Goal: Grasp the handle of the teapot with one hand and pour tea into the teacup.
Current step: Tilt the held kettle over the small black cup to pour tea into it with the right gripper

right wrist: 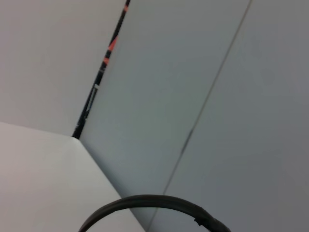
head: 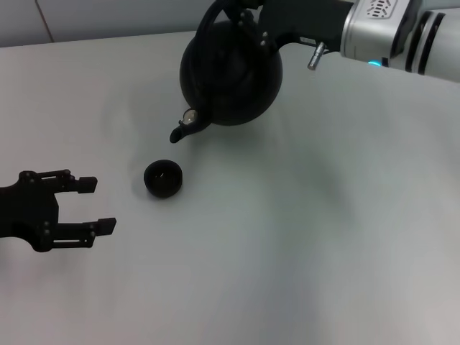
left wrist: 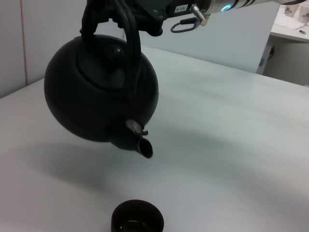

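The round matte-black teapot [head: 230, 75] hangs in the air at the back of the table, tipped with its short spout [head: 180, 131] pointing down toward the teacup. My right gripper [head: 241, 14] is shut on the arched handle [head: 207, 25] at its top. The small dark teacup [head: 163, 178] stands on the table just in front of and below the spout, apart from it. In the left wrist view the teapot [left wrist: 96, 96] and its spout [left wrist: 143, 146] hover above the teacup [left wrist: 137, 222], with the handle [left wrist: 133, 43] running up into the gripper. My left gripper [head: 100, 205] rests open at the left, holding nothing.
The white table [head: 309, 237] stretches wide to the right and front. A pale wall lies behind the table's far edge. The right wrist view shows wall panels and the black arc of the teapot's handle.
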Controlling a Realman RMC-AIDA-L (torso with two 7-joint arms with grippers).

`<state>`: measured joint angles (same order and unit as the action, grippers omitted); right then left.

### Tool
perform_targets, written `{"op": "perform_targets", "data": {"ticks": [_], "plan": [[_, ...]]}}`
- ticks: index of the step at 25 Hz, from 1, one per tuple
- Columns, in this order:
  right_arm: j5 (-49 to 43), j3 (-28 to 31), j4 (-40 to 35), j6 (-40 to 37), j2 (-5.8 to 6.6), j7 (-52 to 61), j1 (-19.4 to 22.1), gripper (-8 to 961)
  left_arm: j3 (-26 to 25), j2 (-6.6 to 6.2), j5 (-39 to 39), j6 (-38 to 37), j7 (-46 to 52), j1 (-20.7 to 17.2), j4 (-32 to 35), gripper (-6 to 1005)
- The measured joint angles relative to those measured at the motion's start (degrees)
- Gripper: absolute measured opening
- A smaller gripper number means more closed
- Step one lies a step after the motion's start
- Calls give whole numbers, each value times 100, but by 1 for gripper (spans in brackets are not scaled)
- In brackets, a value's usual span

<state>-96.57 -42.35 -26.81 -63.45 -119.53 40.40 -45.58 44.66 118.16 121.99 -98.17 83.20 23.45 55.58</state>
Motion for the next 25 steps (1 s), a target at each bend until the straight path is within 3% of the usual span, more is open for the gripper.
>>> {"op": "perform_targets", "data": {"ticks": [25], "plan": [[-2, -527, -171, 183, -8, -214, -74, 88, -37, -4, -18, 0, 81, 82, 15, 797]]}}
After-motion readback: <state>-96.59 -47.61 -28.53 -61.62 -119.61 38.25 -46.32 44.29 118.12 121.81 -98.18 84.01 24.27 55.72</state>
